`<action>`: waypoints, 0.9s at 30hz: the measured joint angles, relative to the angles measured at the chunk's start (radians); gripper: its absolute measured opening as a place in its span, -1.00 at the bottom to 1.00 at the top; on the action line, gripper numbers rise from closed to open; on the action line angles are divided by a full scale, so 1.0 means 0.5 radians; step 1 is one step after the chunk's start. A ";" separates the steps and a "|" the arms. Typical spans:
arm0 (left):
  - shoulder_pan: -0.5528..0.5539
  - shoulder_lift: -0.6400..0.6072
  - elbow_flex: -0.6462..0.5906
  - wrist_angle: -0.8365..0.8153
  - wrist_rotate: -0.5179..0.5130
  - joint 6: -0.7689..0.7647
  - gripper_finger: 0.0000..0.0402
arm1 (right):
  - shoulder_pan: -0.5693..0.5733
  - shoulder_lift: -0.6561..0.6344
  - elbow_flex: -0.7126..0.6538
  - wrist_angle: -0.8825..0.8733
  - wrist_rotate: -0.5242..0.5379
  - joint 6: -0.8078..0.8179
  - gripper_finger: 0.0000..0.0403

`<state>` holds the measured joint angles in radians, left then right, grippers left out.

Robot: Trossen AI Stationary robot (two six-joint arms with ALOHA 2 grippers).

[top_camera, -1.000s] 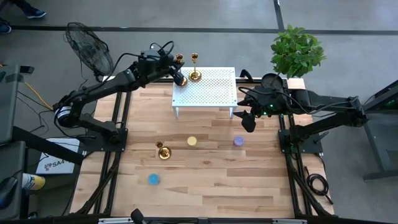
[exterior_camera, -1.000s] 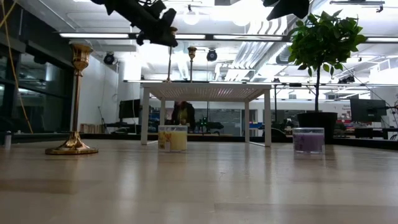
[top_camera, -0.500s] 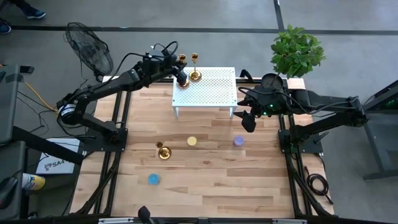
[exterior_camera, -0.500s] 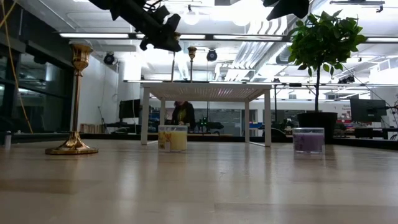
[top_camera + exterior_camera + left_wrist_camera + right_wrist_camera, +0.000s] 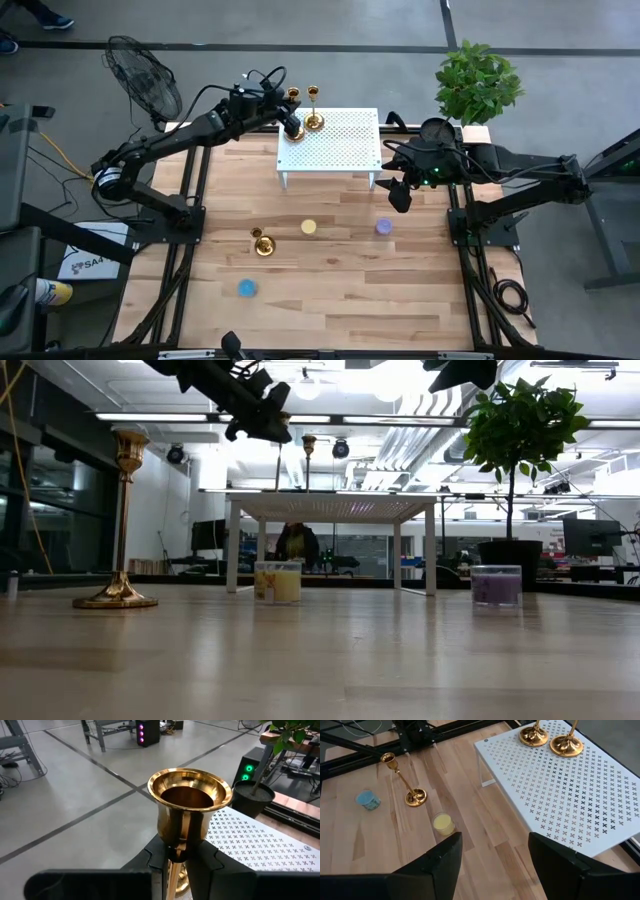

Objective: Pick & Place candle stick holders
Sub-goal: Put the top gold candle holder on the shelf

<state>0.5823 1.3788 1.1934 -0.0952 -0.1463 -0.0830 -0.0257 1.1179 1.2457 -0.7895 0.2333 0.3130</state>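
Observation:
Three gold candle stick holders are in view. One [image 5: 190, 805] stands at the far left corner of the white perforated rack [image 5: 345, 145], and my left gripper [image 5: 291, 126] is shut on it. A second [image 5: 313, 120] stands by its base on the rack right beside it. The third [image 5: 263, 243] stands upright on the wooden table, left of the middle. My right gripper [image 5: 495, 865] hovers open and empty off the rack's right end, above the table. My left gripper pinches the holder's thin stem just under the top cup [image 5: 176, 851] between its two fingers [image 5: 156, 865]. The fingers come nearly level from the table's left and lie across the stem. The holder is upright, with its base [image 5: 535, 736] on the rack.
A yellow candle [image 5: 308, 227], a purple one [image 5: 383, 227] and a blue one [image 5: 246, 288] sit on the table in front of the rack. A potted plant [image 5: 478, 80] stands at the far right and a fan [image 5: 143, 75] at the far left, off the table.

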 joint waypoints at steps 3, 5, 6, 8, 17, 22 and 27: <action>0.000 0.000 -0.001 -0.003 0.000 -0.001 -0.80 | 0.000 0.000 0.000 0.000 0.000 0.000 0.10; 0.000 0.000 -0.001 -0.005 0.000 0.000 -0.80 | 0.001 0.000 0.000 0.000 0.000 0.000 0.10; 0.000 0.000 -0.001 -0.005 -0.002 0.000 -0.80 | 0.001 0.000 0.000 0.000 -0.001 0.000 0.10; 0.000 0.001 -0.001 -0.008 -0.002 0.000 -0.80 | 0.001 0.000 0.000 0.000 -0.001 0.002 0.10; 0.000 0.018 -0.014 -0.074 0.002 -0.002 -0.58 | 0.000 0.000 0.000 0.000 -0.002 0.004 0.10; 0.000 0.006 -0.008 -0.040 0.001 -0.002 -0.45 | 0.000 0.000 0.000 0.000 -0.009 0.008 0.10; 0.000 0.004 -0.008 -0.030 0.001 -0.001 -0.40 | 0.000 0.000 0.000 0.000 -0.009 0.008 0.10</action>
<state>0.5823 1.3809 1.1892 -0.1103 -0.1459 -0.0836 -0.0257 1.1179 1.2457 -0.7895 0.2287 0.3172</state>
